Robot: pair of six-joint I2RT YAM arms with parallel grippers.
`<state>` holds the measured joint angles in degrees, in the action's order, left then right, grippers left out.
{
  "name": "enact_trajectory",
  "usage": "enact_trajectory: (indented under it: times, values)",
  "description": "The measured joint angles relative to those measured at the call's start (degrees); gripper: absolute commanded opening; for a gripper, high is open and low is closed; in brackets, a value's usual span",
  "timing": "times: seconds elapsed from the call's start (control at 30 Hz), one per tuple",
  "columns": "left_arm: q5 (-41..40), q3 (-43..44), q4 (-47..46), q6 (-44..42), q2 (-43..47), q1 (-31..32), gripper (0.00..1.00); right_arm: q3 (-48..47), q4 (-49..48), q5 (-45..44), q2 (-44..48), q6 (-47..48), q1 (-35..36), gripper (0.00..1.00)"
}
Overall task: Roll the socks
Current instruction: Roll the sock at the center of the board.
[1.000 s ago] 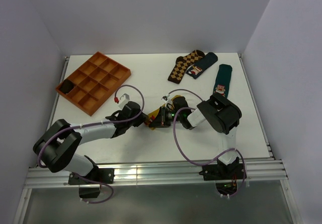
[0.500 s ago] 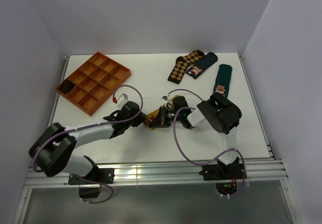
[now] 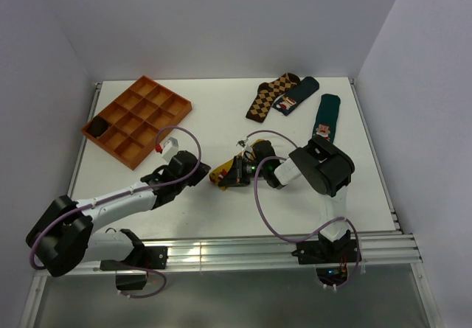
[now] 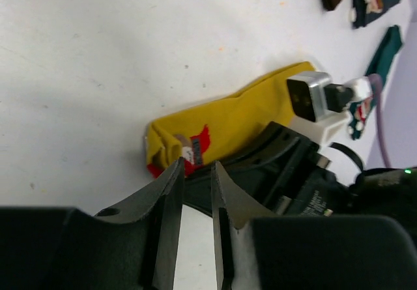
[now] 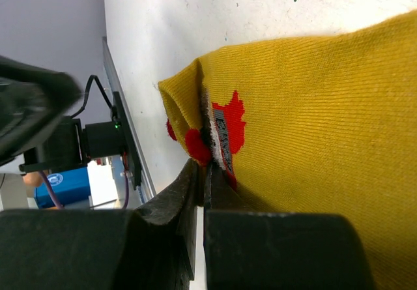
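1. The mustard-yellow sock [image 4: 251, 114] lies on the white worktop [image 3: 221, 110] near its middle, between the ends of the two arms.
2. The end of the sock that bears the red-and-white figure [image 5: 229, 117] is turned over on itself in a short fold. The rest of the sock lies flat and runs under the wrist of the right arm.
3. The right jaws are pressed fully together on the folded edge. The right wrist view shows the fingers [image 5: 179, 195] pinching the fabric right beside the red figure.
4. The left jaws stand slightly apart and hold nothing. In the left wrist view, bare worktop shows through the narrow gap between the fingers [image 4: 168, 195].
5. The tips of the left jaws hover above the folded end of the sock, facing the right jaws from the other side. They do not touch the fabric.
6. An orange tray [image 3: 175, 124] with many compartments stands at the far left of the worktop, well apart from the sock. One compartment at its left corner holds a dark item [image 3: 97, 127] that is too small to identify.
7. A brown-and-tan argyle sock [image 3: 267, 97] and a dark green sock [image 3: 299, 94] lie side by side at the far right. A second dark green sock [image 3: 326, 116] lies just beside the right arm.
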<state>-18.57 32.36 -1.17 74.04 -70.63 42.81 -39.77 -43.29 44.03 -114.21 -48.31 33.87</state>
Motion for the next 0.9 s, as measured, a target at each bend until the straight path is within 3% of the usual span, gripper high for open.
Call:
enact_trajectory:
  times: [0.9]
  values:
    - [0.81,2.14,-1.73,-1.99,-11.93,-0.04,0.19,-0.07,0.74,-0.04,0.33,1.05,0.00,0.00]
